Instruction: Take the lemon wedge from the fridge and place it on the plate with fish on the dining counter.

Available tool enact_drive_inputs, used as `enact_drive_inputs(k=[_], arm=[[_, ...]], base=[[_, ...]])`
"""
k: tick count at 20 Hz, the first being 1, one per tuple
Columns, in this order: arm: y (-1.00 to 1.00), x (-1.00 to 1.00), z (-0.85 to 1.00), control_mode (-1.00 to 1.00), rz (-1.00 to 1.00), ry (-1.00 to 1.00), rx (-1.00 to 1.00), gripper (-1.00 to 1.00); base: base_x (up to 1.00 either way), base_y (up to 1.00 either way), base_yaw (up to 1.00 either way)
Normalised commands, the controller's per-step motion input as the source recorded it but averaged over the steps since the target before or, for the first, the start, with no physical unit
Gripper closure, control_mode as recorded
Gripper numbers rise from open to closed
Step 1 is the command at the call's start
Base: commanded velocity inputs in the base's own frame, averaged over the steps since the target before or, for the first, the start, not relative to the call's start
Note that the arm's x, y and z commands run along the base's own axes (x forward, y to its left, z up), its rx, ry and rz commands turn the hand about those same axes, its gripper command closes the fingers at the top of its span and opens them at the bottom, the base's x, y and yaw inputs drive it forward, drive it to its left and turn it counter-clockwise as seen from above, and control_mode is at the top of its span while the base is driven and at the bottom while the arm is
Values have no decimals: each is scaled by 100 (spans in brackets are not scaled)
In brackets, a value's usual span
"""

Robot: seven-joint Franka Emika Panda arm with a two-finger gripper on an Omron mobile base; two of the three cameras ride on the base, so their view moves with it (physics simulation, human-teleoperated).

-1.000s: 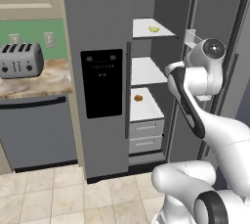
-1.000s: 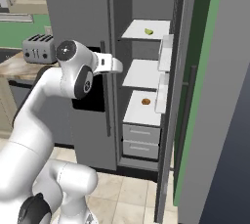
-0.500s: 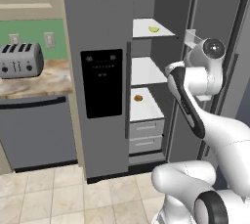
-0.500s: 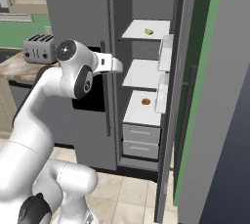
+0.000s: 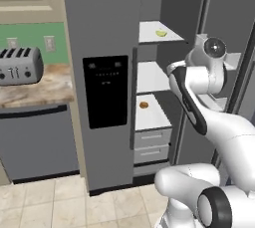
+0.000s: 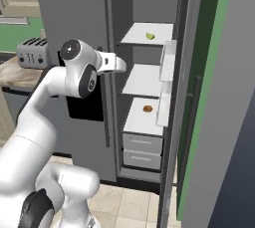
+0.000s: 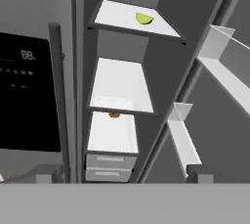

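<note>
A: Where is the tiny yellow-green lemon wedge [image 5: 161, 33] lying?

B: It is resting on the top white shelf [image 6: 137, 35] of the tall grey double-door fridge [image 5: 102, 33], whose right door [image 6: 184, 97] is standing open. A small round brown food item [image 5: 144, 105] is sitting two shelves lower, above the grey drawers [image 7: 109, 160].

A: How is the two-finger gripper [image 7: 119, 174] standing?

B: Its dark fingertips [image 7: 199, 173] are spread wide apart, holding nothing, in front of the open compartment and well short of the wedge.

A: What is flanking the fridge?

B: A silver toaster [image 5: 20, 65] is sitting on the marbled countertop [image 5: 35, 92] to its left.
</note>
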Motion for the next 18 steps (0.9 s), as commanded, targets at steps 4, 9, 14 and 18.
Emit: enact_drive_inputs(k=[4,9,14,18], arm=[[0,0,0,100,0,0,0,-100],[0,0,0,100,0,0,0,-100],[0,0,0,100,0,0,0,-100],[0,0,0,100,0,0,0,-100]], base=[[64,-4,0],[63,-14,0],[44,-36,0],[40,-28,0]])
